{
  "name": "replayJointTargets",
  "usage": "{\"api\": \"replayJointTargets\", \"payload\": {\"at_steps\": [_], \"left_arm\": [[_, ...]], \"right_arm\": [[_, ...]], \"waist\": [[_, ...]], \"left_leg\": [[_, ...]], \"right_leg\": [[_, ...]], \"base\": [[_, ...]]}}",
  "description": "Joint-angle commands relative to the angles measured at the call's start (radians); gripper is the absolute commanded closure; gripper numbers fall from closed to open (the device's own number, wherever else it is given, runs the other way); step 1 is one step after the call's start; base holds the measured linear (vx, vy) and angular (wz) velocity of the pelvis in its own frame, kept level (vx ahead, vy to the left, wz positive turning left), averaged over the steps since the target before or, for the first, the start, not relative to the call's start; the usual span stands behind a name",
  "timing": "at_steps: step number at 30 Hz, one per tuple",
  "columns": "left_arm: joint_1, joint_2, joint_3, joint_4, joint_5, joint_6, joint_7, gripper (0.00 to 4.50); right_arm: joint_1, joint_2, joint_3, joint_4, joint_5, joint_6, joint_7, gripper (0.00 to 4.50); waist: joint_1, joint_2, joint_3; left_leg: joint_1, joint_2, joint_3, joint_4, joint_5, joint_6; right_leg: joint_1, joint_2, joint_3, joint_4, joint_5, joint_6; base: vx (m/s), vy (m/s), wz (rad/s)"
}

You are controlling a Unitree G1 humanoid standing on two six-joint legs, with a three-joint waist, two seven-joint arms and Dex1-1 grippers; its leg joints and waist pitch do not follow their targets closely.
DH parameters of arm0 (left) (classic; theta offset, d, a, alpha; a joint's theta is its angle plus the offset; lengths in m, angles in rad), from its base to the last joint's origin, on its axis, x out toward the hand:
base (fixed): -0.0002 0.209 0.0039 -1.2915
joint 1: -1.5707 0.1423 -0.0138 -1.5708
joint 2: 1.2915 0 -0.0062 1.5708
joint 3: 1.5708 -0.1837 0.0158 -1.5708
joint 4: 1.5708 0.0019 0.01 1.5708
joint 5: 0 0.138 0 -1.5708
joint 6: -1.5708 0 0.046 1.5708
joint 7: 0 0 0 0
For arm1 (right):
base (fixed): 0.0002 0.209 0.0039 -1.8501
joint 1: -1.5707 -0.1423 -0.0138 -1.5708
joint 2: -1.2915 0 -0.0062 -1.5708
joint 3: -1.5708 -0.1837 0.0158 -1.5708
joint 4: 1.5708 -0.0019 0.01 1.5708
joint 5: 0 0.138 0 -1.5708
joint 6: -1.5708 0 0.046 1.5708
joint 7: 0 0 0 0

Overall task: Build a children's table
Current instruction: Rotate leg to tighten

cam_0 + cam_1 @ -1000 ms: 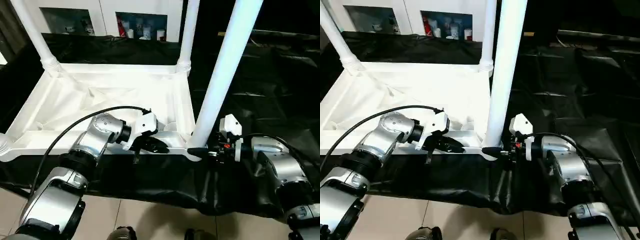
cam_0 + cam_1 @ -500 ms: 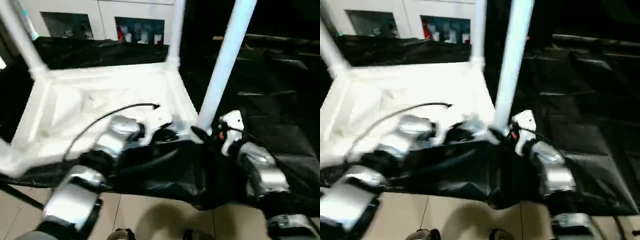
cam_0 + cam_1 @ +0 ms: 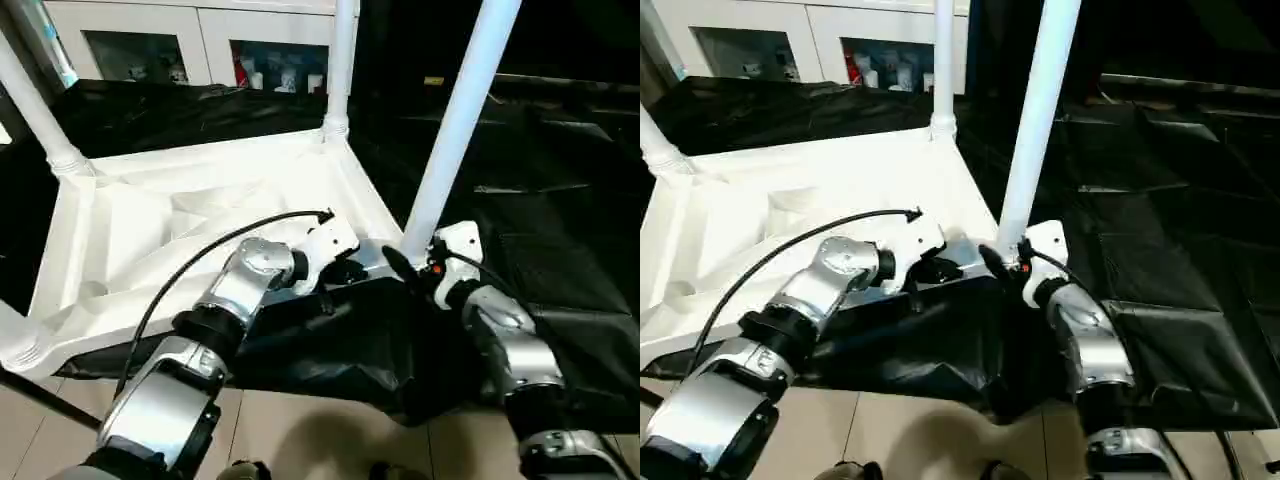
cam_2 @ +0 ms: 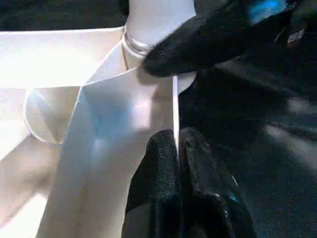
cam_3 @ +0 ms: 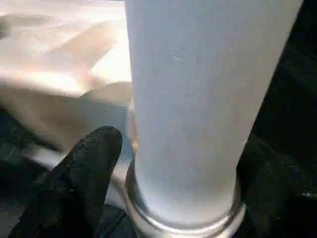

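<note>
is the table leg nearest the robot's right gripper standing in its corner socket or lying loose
Standing in. The near right leg rises upright from the tabletop's corner socket, its base ringed by the socket collar. How firmly it is seated, I cannot tell.

White children's table (image 3: 200,225) lies upside down across centre-left of frame, ribbed underside up. Four tapered legs stand upright in corner sockets; nearest leg (image 3: 455,125) at centre-right.

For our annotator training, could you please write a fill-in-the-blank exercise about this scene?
1. The white plastic ribbed table top lies with its underside facing ___.
2. The left gripper is shut on the top's thin ___.
3. The white tubular leg at the near right corner stands in a corner ___.
Missing words: up; rim; socket.
</note>
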State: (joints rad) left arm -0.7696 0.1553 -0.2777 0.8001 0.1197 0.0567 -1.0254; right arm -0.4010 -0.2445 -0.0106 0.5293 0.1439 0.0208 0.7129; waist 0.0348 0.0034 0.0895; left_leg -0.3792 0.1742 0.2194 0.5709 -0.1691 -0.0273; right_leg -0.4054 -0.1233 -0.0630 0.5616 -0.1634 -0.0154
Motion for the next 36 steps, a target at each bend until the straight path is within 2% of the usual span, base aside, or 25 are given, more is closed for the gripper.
{"api": "replayJointTargets", "payload": {"at_steps": [1,2,3,4,6,8,10,11,14,16,17,19,20,23,26,30,32,33,36], "left_arm": [[0.026,-0.015,-0.047,-0.014,-0.028,-0.041,-0.092,4.5],[0.03,0.003,-0.049,-0.02,-0.034,-0.046,-0.127,4.5],[0.036,0.025,-0.055,-0.029,-0.04,-0.063,-0.173,4.5],[0.04,0.044,-0.06,-0.038,-0.044,-0.072,-0.215,4.5],[0.049,0.091,-0.062,-0.062,-0.058,-0.076,-0.304,4.5],[0.051,0.1,-0.061,-0.066,-0.062,-0.074,-0.321,4.5],[0.053,0.114,-0.057,-0.071,-0.071,-0.083,-0.349,4.5],[0.054,0.122,-0.056,-0.072,-0.074,-0.085,-0.362,4.5],[0.054,0.142,-0.052,-0.07,-0.078,-0.085,-0.392,4.5],[0.055,0.147,-0.052,-0.071,-0.081,-0.086,-0.399,4.5],[0.055,0.151,-0.052,-0.07,-0.082,-0.087,-0.401,4.5],[0.053,0.154,-0.049,-0.065,-0.082,-0.088,-0.398,4.5],[0.053,0.154,-0.049,-0.064,-0.082,-0.088,-0.397,4.5],[0.051,0.154,-0.048,-0.061,-0.084,-0.089,-0.397,4.5],[0.049,0.152,-0.045,-0.057,-0.085,-0.09,-0.389,4.5],[0.044,0.144,-0.038,-0.048,-0.088,-0.087,-0.365,4.5],[0.03,0.121,-0.023,-0.022,-0.08,-0.094,-0.289,4.5],[0.021,0.11,-0.018,-0.007,-0.072,-0.092,-0.247,4.5],[0.003,0.079,-0.007,0.022,-0.059,-0.081,-0.16,4.5]], "right_arm": [[0.004,0.004,0.083,-0.038,0.027,0.016,0.136,0.85],[0.006,-0.022,0.088,-0.048,0.034,0.021,0.187,0.85],[0.006,-0.048,0.088,-0.058,0.052,0.039,0.24,0.85],[0.004,-0.07,0.084,-0.064,0.065,0.051,0.284,0.85],[-0.014,-0.126,0.073,-0.06,0.087,0.047,0.383,0.85],[-0.019,-0.137,0.072,-0.056,0.09,0.044,0.402,0.85],[-0.025,-0.158,0.074,-0.06,0.105,0.061,0.451,0.85],[-0.029,-0.168,0.078,-0.059,0.108,0.066,0.472,1.0],[-0.042,-0.19,0.087,-0.054,0.116,0.088,0.521,1.22],[-0.046,-0.193,0.088,-0.049,0.119,0.092,0.533,1.34],[-0.049,-0.196,0.091,-0.043,0.119,0.095,0.546,1.56],[-0.054,-0.199,0.101,-0.03,0.112,0.09,0.567,1.61],[-0.054,-0.199,0.102,-0.029,0.111,0.089,0.567,1.61],[-0.057,-0.195,0.102,-0.025,0.113,0.082,0.572,2.02],[-0.054,-0.195,0.106,-0.03,0.117,0.094,0.582,2.11],[-0.038,-0.191,0.105,-0.045,0.122,0.112,0.585,2.25],[-0.013,-0.162,0.076,-0.066,0.15,0.13,0.544,2.29],[-0.006,-0.145,0.062,-0.07,0.159,0.146,0.508,2.33],[0.029,-0.101,0.051,-0.083,0.149,0.135,0.419,2.36]], "waist": [[0.004,-0.011,-0.067],[0.006,-0.011,-0.069],[0.009,-0.011,-0.071],[0.011,-0.009,-0.072],[0.018,-0.008,-0.082],[0.024,-0.01,-0.084],[0.031,-0.009,-0.085],[0.033,-0.008,-0.084],[0.035,-0.008,-0.077],[0.033,-0.009,-0.073],[0.033,-0.009,-0.073],[0.033,-0.011,-0.072],[0.033,-0.011,-0.072],[0.032,-0.013,-0.073],[0.032,-0.014,-0.074],[0.033,-0.013,-0.072],[0.034,-0.012,-0.071],[0.032,-0.013,-0.071],[0.032,-0.012,-0.068]], "left_leg": [[0.02,0.056,-0.029,-0.076,-0.308,0.078],[0.022,0.056,-0.029,-0.074,-0.298,0.089],[0.016,0.056,-0.027,-0.07,-0.266,0.106],[0.017,0.059,-0.026,-0.069,-0.247,0.109],[0.008,0.06,-0.024,-0.057,-0.139,0.139],[0.009,0.058,-0.019,-0.046,-0.086,0.168],[0.007,0.056,-0.017,-0.043,-0.068,0.192],[0.008,0.057,-0.017,-0.043,-0.069,0.193],[0.01,0.06,-0.018,-0.049,-0.128,0.164],[0.013,0.062,-0.019,-0.055,-0.183,0.125],[0.016,0.064,-0.019,-0.056,-0.195,0.11],[0.016,0.064,-0.019,-0.057,-0.2,0.1],[0.016,0.064,-0.018,-0.057,-0.2,0.099],[0.014,0.063,-0.018,-0.056,-0.184,0.098],[0.013,0.062,-0.018,-0.054,-0.171,0.106],[0.013,0.063,-0.019,-0.056,-0.185,0.101],[0.017,0.063,-0.018,-0.057,-0.202,0.095],[0.014,0.062,-0.018,-0.057,-0.203,0.093],[0.019,0.063,-0.019,-0.061,-0.24,0.071]], "right_leg": [[0.034,-0.037,0.038,-0.063,-0.256,-0.208],[0.034,-0.038,0.036,-0.063,-0.264,-0.216],[0.039,-0.038,0.035,-0.057,-0.25,-0.226],[0.038,-0.037,0.035,-0.054,-0.229,-0.232],[0.046,-0.032,0.03,-0.027,-0.078,-0.272],[0.04,-0.028,0.032,-0.012,0.037,-0.301],[0.042,-0.029,0.031,-0.006,0.066,-0.314],[0.041,-0.029,0.03,-0.007,0.059,-0.315],[0.04,-0.03,0.029,-0.019,-0.06,-0.298],[0.036,-0.03,0.031,-0.028,-0.149,-0.279],[0.035,-0.03,0.032,-0.03,-0.167,-0.273],[0.035,-0.031,0.032,-0.03,-0.179,-0.268],[0.034,-0.031,0.033,-0.03,-0.179,-0.267],[0.036,-0.031,0.033,-0.028,-0.166,-0.266],[0.036,-0.031,0.033,-0.026,-0.148,-0.268],[0.036,-0.031,0.033,-0.03,-0.182,-0.26],[0.033,-0.031,0.034,-0.034,-0.199,-0.256],[0.035,-0.03,0.034,-0.034,-0.203,-0.253],[0.028,-0.031,0.035,-0.044,-0.264,-0.234]], "base": [[0.0,0.0,0.0],[0.0,0.0,0.0],[0.0,0.0,0.0],[0.052,-0.032,0.03],[0.026,-0.016,0.02],[0.0,0.0,0.0],[0.0,0.0,0.0],[0.0,0.0,0.0],[0.0,0.0,0.0],[0.0,0.0,0.0],[0.0,0.0,0.0],[0.0,0.0,0.0],[0.0,0.0,0.0],[0.0,0.0,0.0],[0.0,0.0,0.0],[0.0,0.0,0.0],[0.0,0.0,0.0],[0.0,0.0,0.0],[0.0,0.0,0.0]]}}
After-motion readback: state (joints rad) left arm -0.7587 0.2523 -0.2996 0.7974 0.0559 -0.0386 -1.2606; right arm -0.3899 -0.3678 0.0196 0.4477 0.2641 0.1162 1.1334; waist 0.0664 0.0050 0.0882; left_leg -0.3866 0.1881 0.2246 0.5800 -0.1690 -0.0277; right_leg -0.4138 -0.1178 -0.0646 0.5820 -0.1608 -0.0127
